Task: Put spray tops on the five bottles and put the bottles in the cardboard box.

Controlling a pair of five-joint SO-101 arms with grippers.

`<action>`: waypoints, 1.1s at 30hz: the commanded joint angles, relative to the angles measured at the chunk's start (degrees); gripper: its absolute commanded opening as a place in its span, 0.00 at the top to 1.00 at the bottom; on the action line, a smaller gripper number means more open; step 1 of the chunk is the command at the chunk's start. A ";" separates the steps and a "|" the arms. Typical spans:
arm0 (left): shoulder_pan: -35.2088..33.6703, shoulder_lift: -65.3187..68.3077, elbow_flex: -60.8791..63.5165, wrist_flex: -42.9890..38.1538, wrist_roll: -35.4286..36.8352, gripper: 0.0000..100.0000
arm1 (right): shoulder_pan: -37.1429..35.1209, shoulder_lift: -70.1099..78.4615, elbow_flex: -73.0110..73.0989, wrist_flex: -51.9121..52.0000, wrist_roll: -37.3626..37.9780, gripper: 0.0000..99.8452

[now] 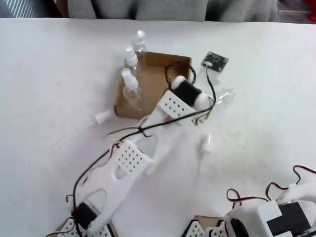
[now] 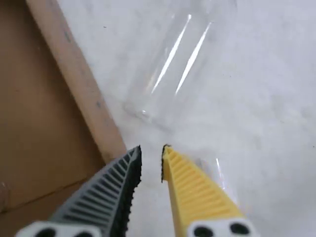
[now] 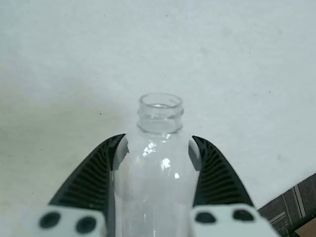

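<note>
My right gripper [image 3: 158,143] is shut on a clear bottle [image 3: 159,173] whose open neck, with no spray top, points away over the white table. The right arm [image 1: 276,217] sits at the table's near right corner. My left gripper [image 2: 152,153] hovers just outside the cardboard box's wall [image 2: 79,84], open by a narrow gap with nothing between its fingers. Beyond it a clear bottle [image 2: 177,64] lies on its side, right of the cardboard box [image 1: 153,98] as the bottle [image 1: 224,96] shows from above. Three bottles with spray tops [image 1: 131,89] stand at the box's left side.
A loose spray top [image 1: 206,143] lies on the table below the box's right corner. Another with a long tube [image 1: 102,117] lies left of the box. The small black item [image 1: 215,61] right of the box is the left arm's wrist camera. The left arm [image 1: 128,158] stretches diagonally across the middle.
</note>
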 commanded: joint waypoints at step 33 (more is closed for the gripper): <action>4.97 -60.62 98.20 -42.64 -6.24 0.90 | -1.54 -0.48 2.02 -1.27 -0.09 0.98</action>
